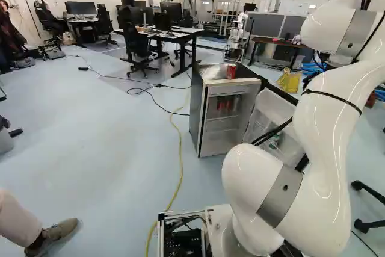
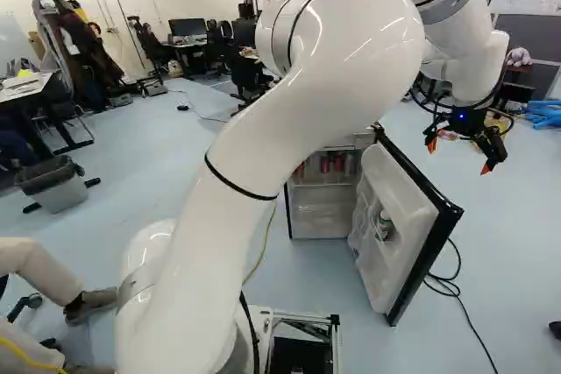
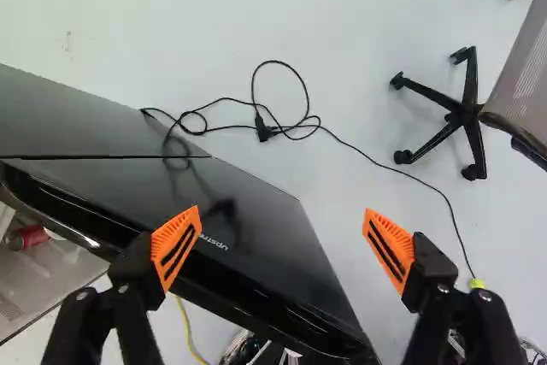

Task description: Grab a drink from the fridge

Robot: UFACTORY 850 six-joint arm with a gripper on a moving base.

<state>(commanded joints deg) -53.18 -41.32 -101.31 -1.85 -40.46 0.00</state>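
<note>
In the right base view, see the claw point(image 2: 458, 156) in mid-air outside the open door point(image 2: 399, 199) of the fridge point(image 2: 320, 216). Can find red cans point(image 2: 331, 164) across the door from the claw, lower and to its left, upright inside with long axes vertical. Can spot a container point(image 2: 384, 224) on the door's inner side. Cannot read any labels at this scale.

In the left base view, can see the same cans upright near the cabinet's top, plus another red can point(image 1: 231, 71) upright on the fridge, across the door from the claw.

In the wrist view, see the claw point(image 3: 282, 215) wide open, gripping nothing, with orange pads point(image 3: 177, 248) far apart. Can see the dark outer door under one, with pale lettering just beside it, slanting along the door; under the other, floor point(image 3: 346, 254). Ahead of the claw, find a looped black cable point(image 3: 265, 132).
</note>
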